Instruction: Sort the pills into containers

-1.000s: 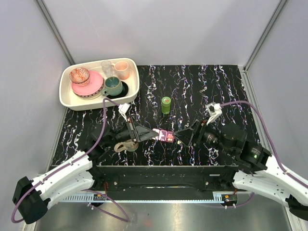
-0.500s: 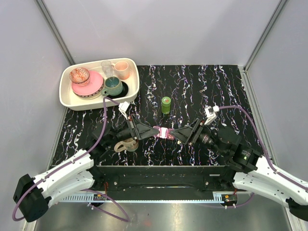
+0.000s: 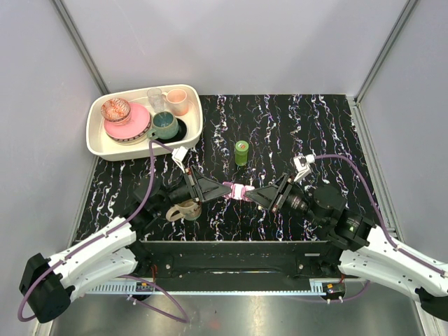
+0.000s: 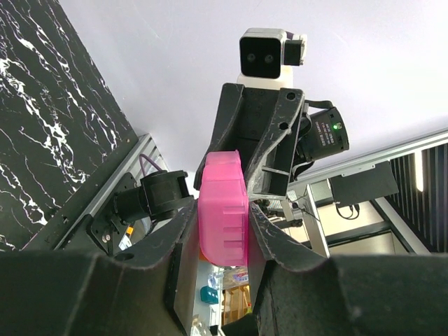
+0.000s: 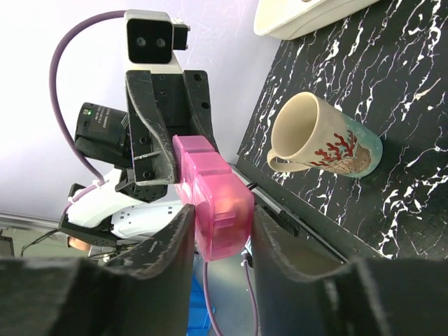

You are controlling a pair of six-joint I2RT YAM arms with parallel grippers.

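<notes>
The magenta-purple pill box (image 3: 240,191) hangs in the air between the two arms, above the near middle of the table. My left gripper (image 3: 225,190) is shut on its left end; the left wrist view has the box (image 4: 222,203) clamped between both fingers. My right gripper (image 3: 255,195) holds the other end, and in the right wrist view its fingers (image 5: 183,227) press both sides of the box (image 5: 218,192). The lime-green bottle (image 3: 241,152) stands upright farther back at the table's middle. A few yellowish pills show on the table by the right gripper's fingers.
A beige mug (image 3: 183,208) with a red coral print stands upright under the left arm, also seen as the mug (image 5: 322,140) in the right wrist view. A cream tray (image 3: 94,140) at the back left holds cups, a pink plate and a bowl.
My right gripper has moved left onto the pill box and narrowed its fingers around it. The left gripper kept its hold and shifted the box slightly.
</notes>
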